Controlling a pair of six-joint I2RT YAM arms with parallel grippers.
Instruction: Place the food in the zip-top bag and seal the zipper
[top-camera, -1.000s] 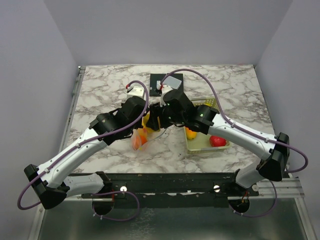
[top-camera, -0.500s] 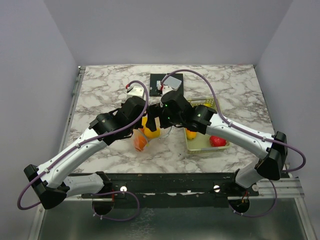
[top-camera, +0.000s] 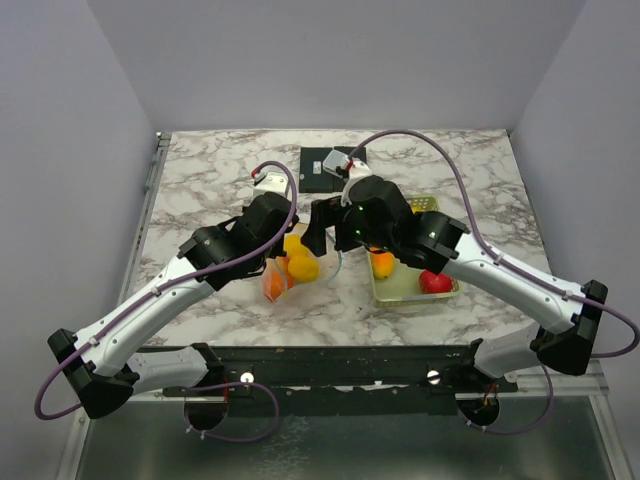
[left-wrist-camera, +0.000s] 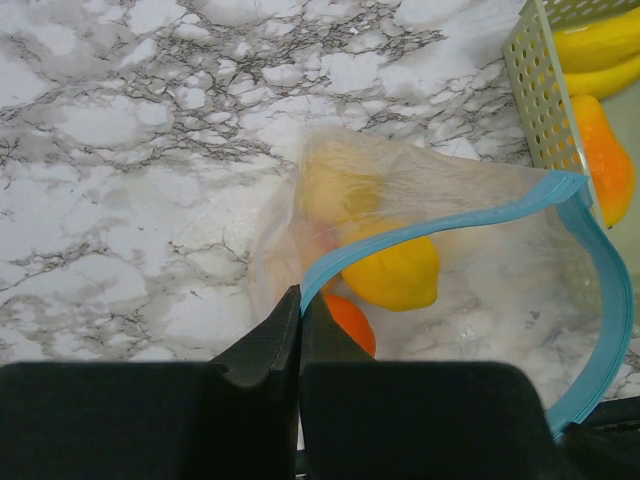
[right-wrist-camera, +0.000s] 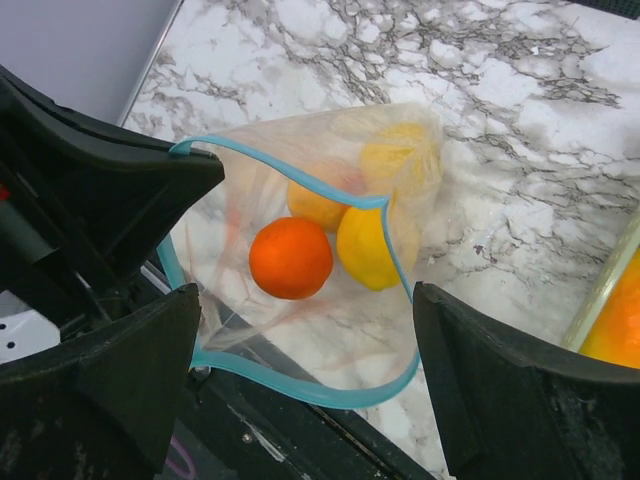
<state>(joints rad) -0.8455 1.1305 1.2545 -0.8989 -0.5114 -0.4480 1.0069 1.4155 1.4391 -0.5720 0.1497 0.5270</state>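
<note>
The clear zip-top bag (top-camera: 293, 268) hangs open at mid table. Its light blue zipper (left-wrist-camera: 430, 225) curves round the mouth, also in the right wrist view (right-wrist-camera: 300, 375). My left gripper (left-wrist-camera: 299, 300) is shut on the zipper edge and holds the mouth up. Inside the bag lie an orange (right-wrist-camera: 290, 258), a yellow lemon (right-wrist-camera: 368, 248) and another fruit (right-wrist-camera: 315, 205). My right gripper (right-wrist-camera: 305, 340) is open and empty, just above the bag's mouth. A red apple (top-camera: 434, 282) and an orange fruit (top-camera: 382, 264) lie in the basket (top-camera: 410, 294).
The pale yellow-green slotted basket stands right of the bag; its wall (left-wrist-camera: 535, 85) shows in the left wrist view with yellow fruit (left-wrist-camera: 600, 50) inside. A black plate with a grey block (top-camera: 322, 165) lies at the back middle.
My right gripper has let a yellow fruit go into the bag, opened, and pulled up and to the right. The left gripper has kept its hold on the bag's edge.
</note>
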